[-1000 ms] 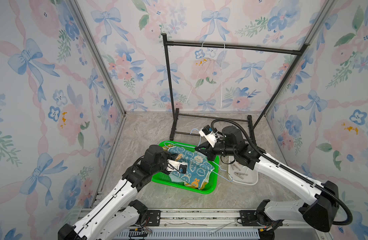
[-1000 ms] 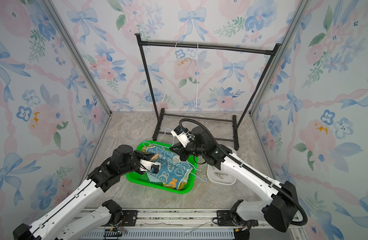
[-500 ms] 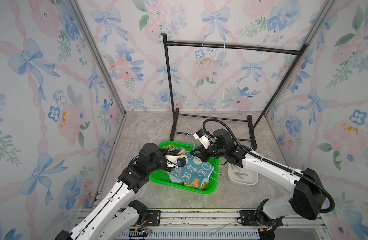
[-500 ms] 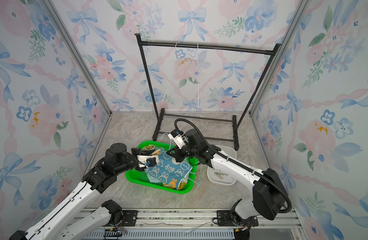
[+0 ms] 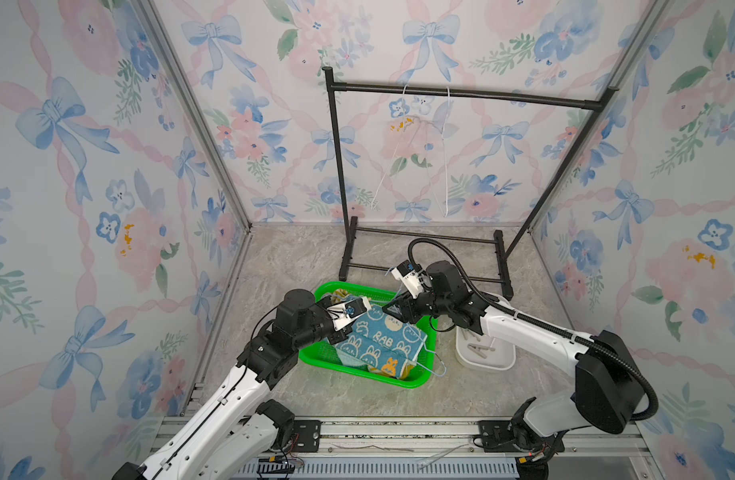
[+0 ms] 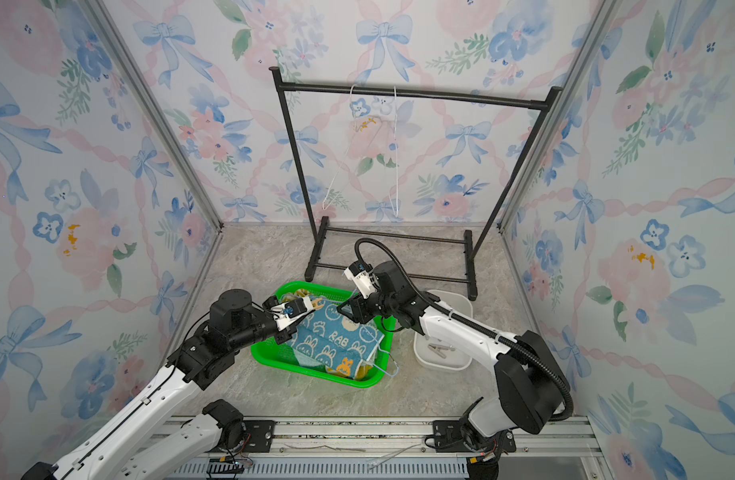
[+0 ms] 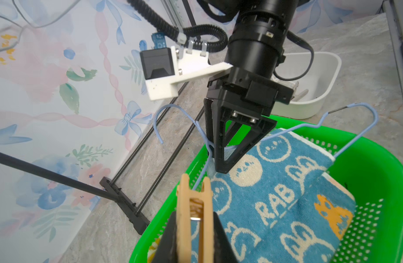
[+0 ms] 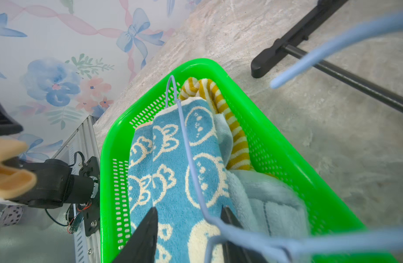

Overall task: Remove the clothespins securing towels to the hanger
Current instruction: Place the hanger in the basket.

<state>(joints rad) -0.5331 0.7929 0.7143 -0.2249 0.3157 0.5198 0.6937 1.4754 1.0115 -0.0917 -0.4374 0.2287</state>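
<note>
You have the green basket (image 7: 378, 154) with the blue bunny towel (image 7: 275, 200) on top and a blue wire hanger (image 8: 278, 83) lying across it. Right claw (image 8: 189, 223) is half open, straddling the wire, gripping nothing. Left claw (image 7: 193, 230) pinches a tan clothespin (image 7: 184, 205), clear of the towel.

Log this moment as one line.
left jaws: shut on tan clothespin | right jaws: open, astride blue hanger wire | bunny towel: atop pile in green basket | white tub: clothespins inside
</note>
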